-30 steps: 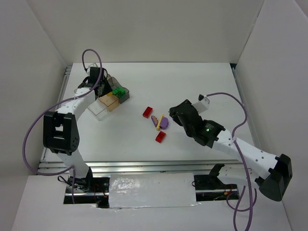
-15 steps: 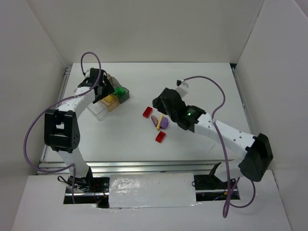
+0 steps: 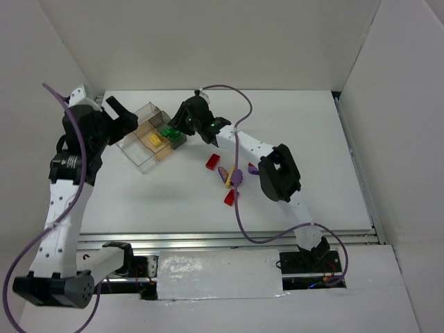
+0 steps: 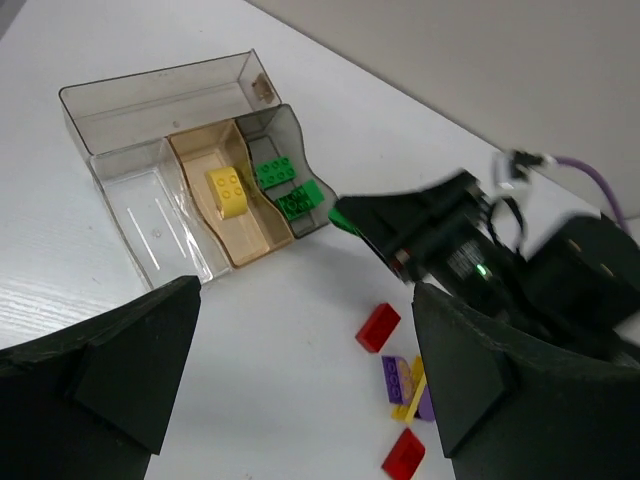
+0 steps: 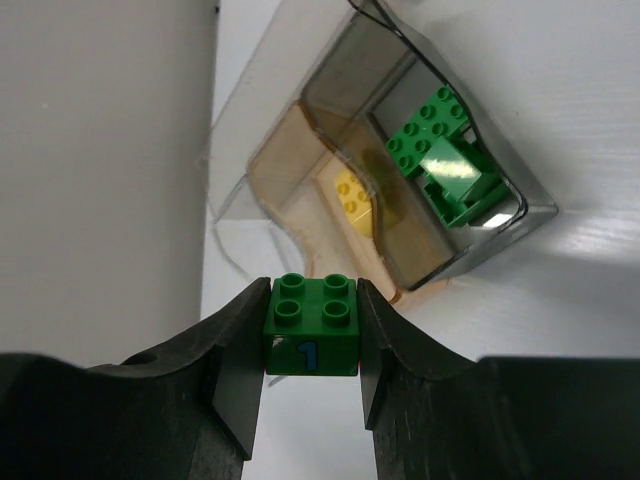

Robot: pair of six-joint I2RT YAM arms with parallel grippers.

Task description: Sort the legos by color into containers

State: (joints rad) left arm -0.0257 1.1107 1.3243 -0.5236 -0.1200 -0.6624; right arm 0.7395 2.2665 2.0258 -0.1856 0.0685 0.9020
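Right pincer, green lego — apparently aloft

Blue "1" on green brick

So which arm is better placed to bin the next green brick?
Right: the right gripper holds a green brick near the grey compartment with the other greens; the left gripper is open, empty.

Top view: high above the near edge, looking down on the whole surface. Left wrist view: set well back, angled down over tray and loose bricks. Right wrist view: close over the same tray, looking down past right gripper clamping a green brick. All three share the tray.
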